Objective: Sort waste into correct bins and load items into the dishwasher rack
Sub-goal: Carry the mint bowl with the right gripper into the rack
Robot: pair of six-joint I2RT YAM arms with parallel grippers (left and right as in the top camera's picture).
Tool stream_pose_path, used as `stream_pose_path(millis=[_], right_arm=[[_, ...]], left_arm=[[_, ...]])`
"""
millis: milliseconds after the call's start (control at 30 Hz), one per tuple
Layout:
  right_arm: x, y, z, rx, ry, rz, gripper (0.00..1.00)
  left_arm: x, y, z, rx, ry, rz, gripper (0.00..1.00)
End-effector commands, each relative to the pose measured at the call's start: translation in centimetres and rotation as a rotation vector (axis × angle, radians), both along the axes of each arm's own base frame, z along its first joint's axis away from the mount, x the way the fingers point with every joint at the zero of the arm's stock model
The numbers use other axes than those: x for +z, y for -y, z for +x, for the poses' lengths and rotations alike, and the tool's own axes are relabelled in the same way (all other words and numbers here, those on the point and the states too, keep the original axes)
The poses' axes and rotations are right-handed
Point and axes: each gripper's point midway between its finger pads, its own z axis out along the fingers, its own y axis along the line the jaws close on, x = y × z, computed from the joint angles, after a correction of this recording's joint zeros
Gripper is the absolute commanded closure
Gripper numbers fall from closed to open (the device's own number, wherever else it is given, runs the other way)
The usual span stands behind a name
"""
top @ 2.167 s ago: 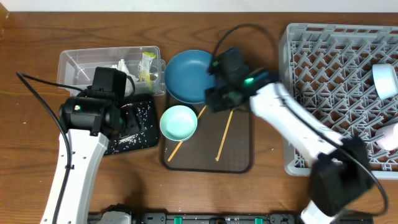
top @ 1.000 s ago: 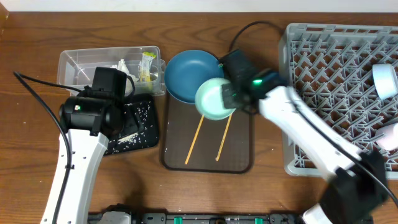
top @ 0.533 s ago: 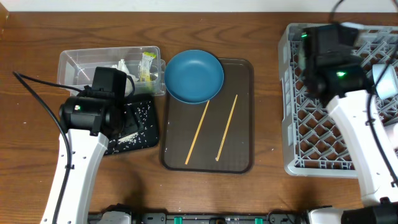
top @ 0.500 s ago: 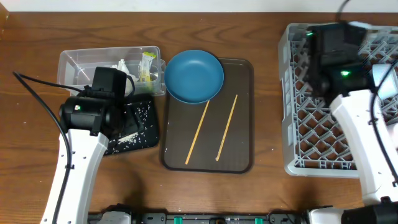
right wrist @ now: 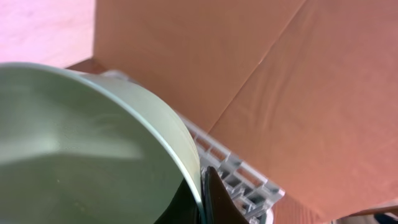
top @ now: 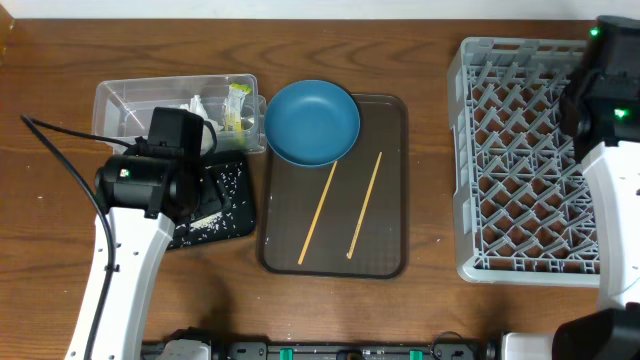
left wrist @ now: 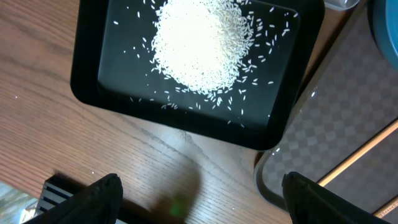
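Note:
My right gripper [right wrist: 202, 200] is shut on the rim of the mint-green bowl [right wrist: 93, 143], one finger inside and one outside, above the far right of the grey dishwasher rack [top: 520, 160]; from overhead the arm hides the bowl. My left gripper [left wrist: 199, 208] hangs open over wood just beside the black tray [left wrist: 87, 87] of rice grains [left wrist: 202, 43]. The dark blue plate [top: 311, 122] and two chopsticks [top: 319, 212] lie on the brown serving tray [top: 385, 255]. The clear tub [top: 125, 100] holds the yellow-green wrapper [top: 238, 105] and white tissue [top: 197, 108].
The left arm's body [top: 150, 175] covers part of the black tray [top: 235, 225]. Brown cardboard-like panels [right wrist: 280, 81] stand behind the rack's wall [right wrist: 245, 171]. Bare wood table [top: 430, 60] separates the serving tray from the rack.
My right arm lifted the mint-green bowl off the serving tray and carried it right, across the rack to its far right side. One chopstick shifted on the tray. The left arm stayed still.

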Motion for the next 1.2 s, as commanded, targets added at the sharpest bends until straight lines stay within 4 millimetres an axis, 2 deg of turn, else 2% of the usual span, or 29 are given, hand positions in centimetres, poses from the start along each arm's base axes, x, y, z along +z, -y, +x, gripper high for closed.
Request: stream_pose_path(millis=[0,167,300,400,600,800,900,1000,1167], right_arm=[[0.2,1.9,-0.2,-0.063,-0.085,-0.077,0.99],[0.2,3.5,1.1,-0.148,-0.159,-0.19,0.99],[-0.8,4.1,2.5,-0.224,-0.2,-0.25,0.99],[-2.7,4.4,4.2,-0.214,-0.255,-0.269,0.99],[-7.8,4.3,7.0,-0.184,-0.356,-0.277,0.99],[-13.3,2.9,9.1,-0.13,-0.469,-0.278,0.99],[-15.4,1.8,9.9,-0.098,-0.511,-0.282,0.99],[-16.7,0.5,10.6,-0.066,-0.538,-0.288,0.99],[-17.7,-1.9,11.4,-0.014,-0.57,-0.298,0.99]], left_arm=[[0.0,-0.5,0.0,0.022,0.001,0.021,0.15],[0.0,-0.5,0.0,0.022,0.001,0.021,0.15],[0.0,-0.5,0.0,0.022,0.001,0.021,0.15],[0.0,-0.5,0.0,0.022,0.001,0.021,0.15],[0.0,-0.5,0.0,0.022,0.001,0.021,0.15],[0.0,-0.5,0.0,0.022,0.001,0.02,0.15],[0.0,-0.5,0.0,0.022,0.001,0.02,0.15],[0.0,-0.5,0.0,0.022,0.001,0.02,0.15],[0.0,-0.5,0.0,0.022,0.001,0.02,0.15]])
